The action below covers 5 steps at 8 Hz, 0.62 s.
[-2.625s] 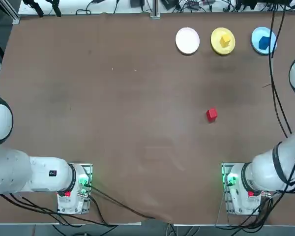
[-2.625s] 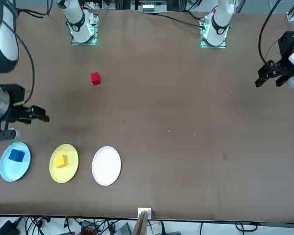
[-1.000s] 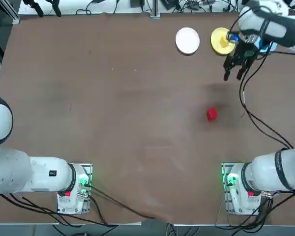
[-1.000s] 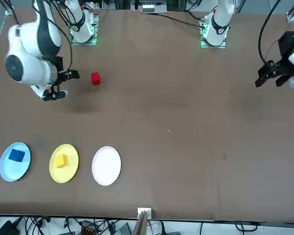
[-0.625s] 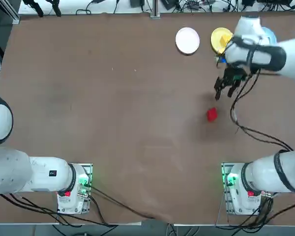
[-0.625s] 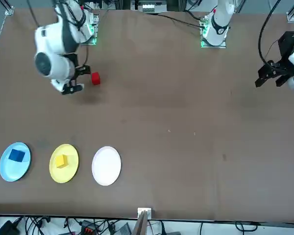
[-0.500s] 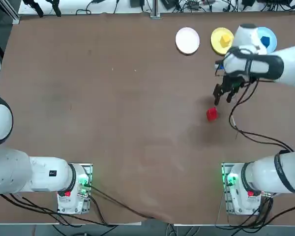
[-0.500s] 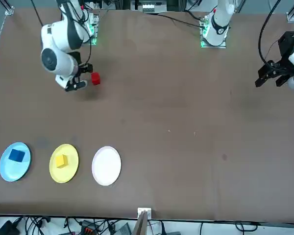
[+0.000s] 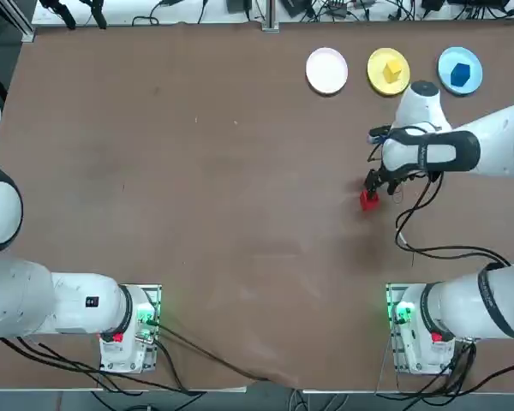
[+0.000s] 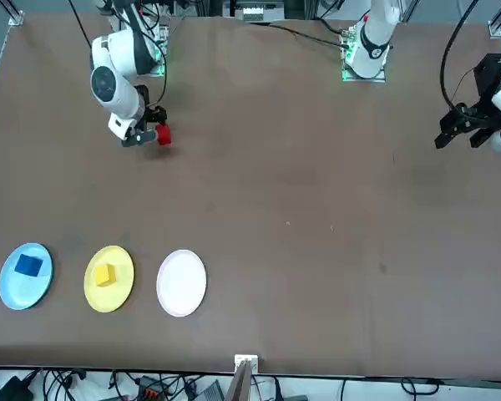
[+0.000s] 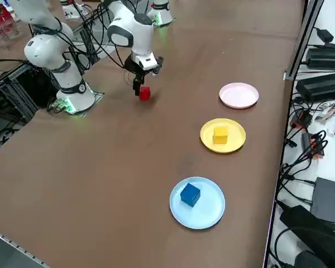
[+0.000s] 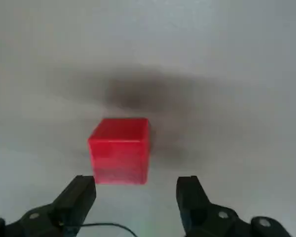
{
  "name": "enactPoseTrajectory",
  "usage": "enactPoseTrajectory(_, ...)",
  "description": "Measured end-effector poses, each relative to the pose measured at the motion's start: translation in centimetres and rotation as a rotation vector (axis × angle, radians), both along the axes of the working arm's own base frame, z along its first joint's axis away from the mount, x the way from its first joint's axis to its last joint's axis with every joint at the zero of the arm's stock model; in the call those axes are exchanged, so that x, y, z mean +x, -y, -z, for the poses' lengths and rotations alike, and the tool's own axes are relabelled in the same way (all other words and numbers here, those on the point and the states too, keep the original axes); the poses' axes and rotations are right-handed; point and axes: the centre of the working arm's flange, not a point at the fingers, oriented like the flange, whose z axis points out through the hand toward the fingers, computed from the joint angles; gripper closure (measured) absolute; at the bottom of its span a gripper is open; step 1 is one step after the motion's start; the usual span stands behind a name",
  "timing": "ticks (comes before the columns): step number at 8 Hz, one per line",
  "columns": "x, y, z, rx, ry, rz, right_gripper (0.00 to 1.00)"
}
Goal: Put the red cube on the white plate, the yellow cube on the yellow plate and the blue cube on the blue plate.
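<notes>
The red cube lies alone on the brown table, well on the near side of the plates. My right gripper hovers open just over it. The cube sits just beyond the fingertips, nothing between them. At the far right stand three plates in a row. The white plate is bare. The yellow plate carries the yellow cube. The blue plate carries the blue cube.
Brown tabletop stretches wide to the left of the cube. The right arm's cable trails back toward its base. Cables and power boxes lie past the table edge behind the plates.
My right arm swept from beside the yellow and blue plates toward the robot and came down over the red cube. Its fingers stayed open. Cubes and plates did not move.
</notes>
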Motion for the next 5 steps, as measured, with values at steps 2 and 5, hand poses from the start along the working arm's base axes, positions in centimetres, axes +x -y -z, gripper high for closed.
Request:
enactPoseTrajectory(2, -0.3, -1.3, 0.5, -0.005, 0.012, 0.0, 0.0)
enactPoseTrajectory(5, -0.2, -2.0, 2.1, 0.004, 0.036, -0.01, 0.0)
